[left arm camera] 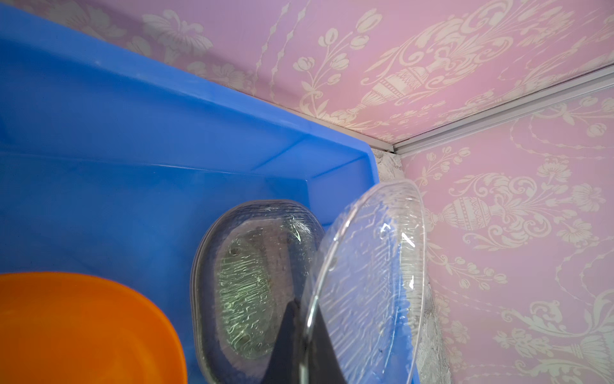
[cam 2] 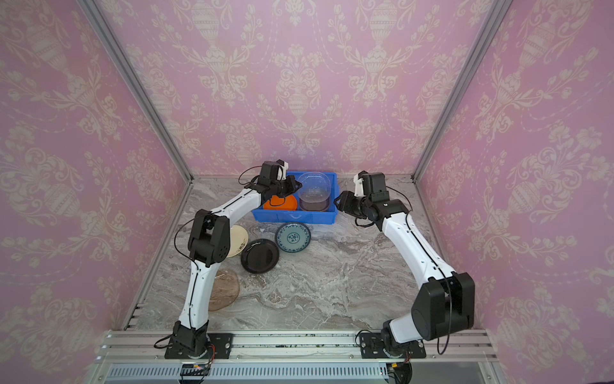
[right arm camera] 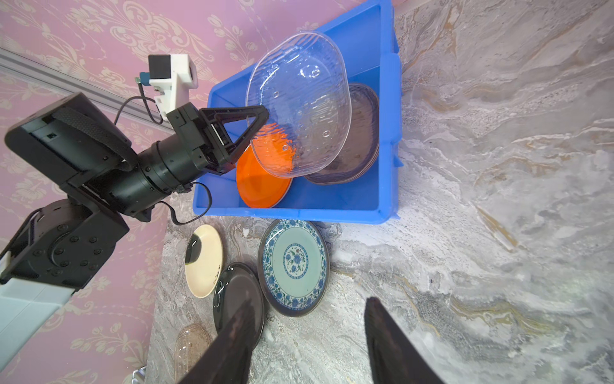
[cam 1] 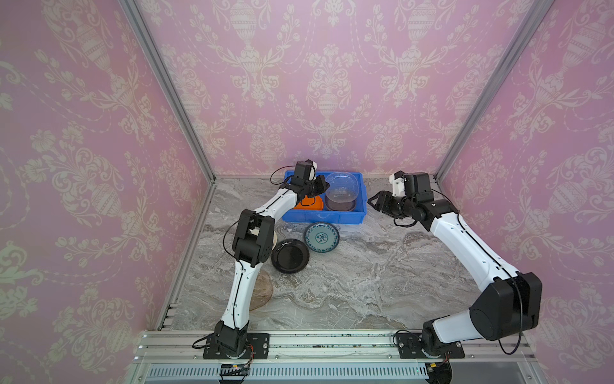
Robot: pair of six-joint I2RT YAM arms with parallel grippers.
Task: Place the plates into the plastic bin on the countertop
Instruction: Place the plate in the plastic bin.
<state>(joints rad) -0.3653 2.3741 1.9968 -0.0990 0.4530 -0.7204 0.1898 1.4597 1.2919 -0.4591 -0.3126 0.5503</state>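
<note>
As the brownish plate [cam 2: 226, 289], black plate [cam 1: 289, 256], cream plate [cam 2: 237, 240] and teal plate [cam 1: 321, 237] lie on the worktop [cam 1: 365, 282] before the plastic bin [cam 1: 324, 217], the job is not finished. Farther, my left hand [right arm camera: 264, 114] pinches the rim of a clear plate [right arm camera: 299, 99], tilted over the translucent stack [right arm camera: 362, 133] beside the orange plate [right arm camera: 262, 186], so it can nest there. My right hand [cam 1: 372, 201], half-wide and empty, stands beside the bin, out of the way.

Glossy blue plastic bin [right arm camera: 299, 210], clear ribbed plate [right arm camera: 299, 99], smooth marble-veined countertop [right arm camera: 498, 166]
</note>
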